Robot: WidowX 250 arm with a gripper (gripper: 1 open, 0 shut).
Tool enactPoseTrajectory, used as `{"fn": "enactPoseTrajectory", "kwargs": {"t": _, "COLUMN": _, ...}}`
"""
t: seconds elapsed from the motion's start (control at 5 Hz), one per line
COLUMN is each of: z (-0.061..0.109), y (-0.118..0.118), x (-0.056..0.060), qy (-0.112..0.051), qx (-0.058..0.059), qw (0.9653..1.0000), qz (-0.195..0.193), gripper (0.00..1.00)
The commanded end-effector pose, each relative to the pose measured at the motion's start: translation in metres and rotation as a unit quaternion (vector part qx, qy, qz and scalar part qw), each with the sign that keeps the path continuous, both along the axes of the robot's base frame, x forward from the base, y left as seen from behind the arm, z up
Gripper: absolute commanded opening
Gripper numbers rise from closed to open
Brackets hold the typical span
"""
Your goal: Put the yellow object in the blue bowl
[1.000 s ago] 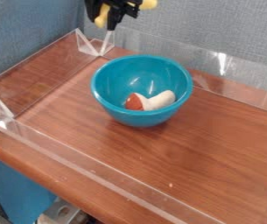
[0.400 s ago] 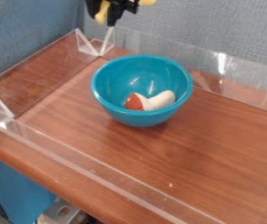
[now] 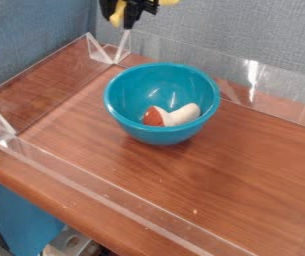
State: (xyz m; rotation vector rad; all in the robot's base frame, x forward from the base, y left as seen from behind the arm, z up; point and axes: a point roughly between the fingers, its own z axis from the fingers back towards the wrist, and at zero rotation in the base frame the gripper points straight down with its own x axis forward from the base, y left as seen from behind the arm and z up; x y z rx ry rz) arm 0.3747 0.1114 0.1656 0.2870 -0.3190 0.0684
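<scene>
The gripper (image 3: pixel 131 12) sits at the top edge of the view, above and behind the blue bowl (image 3: pixel 131 113). Its dark fingers are closed on the yellow object (image 3: pixel 115 10), which hangs clear of the bowl. The bowl stands on the wooden table (image 3: pixel 235 170) and contains a small red-and-white piece (image 3: pixel 171 115).

The bowl (image 3: pixel 162 102) sat on the wooden table (image 3: pixel 235 175), a bit toward the back. A small mushroom-shaped toy (image 3: pixel 168 115) lay inside the bowl. Low clear walls (image 3: pixel 41 150) stood around the table. The gripper (image 3: pixel 128 10) hung up at 11 o'clock from the bowl, above the back wall, with the banana toy (image 3: pixel 116 9) in it.
</scene>
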Motion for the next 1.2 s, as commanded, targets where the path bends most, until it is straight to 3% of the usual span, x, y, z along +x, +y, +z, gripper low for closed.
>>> {"fn": "enactPoseTrajectory", "kwargs": {"t": 0.0, "z": 0.022, "y": 0.008, "x": 0.005, "qy": -0.034, "qx": 0.006, "qw": 0.9994, "qz": 0.002, "gripper": 0.0}}
{"fn": "enactPoseTrajectory", "kwargs": {"t": 1.0, "z": 0.021, "y": 0.019, "x": 0.019, "qy": -0.043, "qx": -0.001, "qw": 0.9991, "qz": -0.006, "gripper": 0.0}}
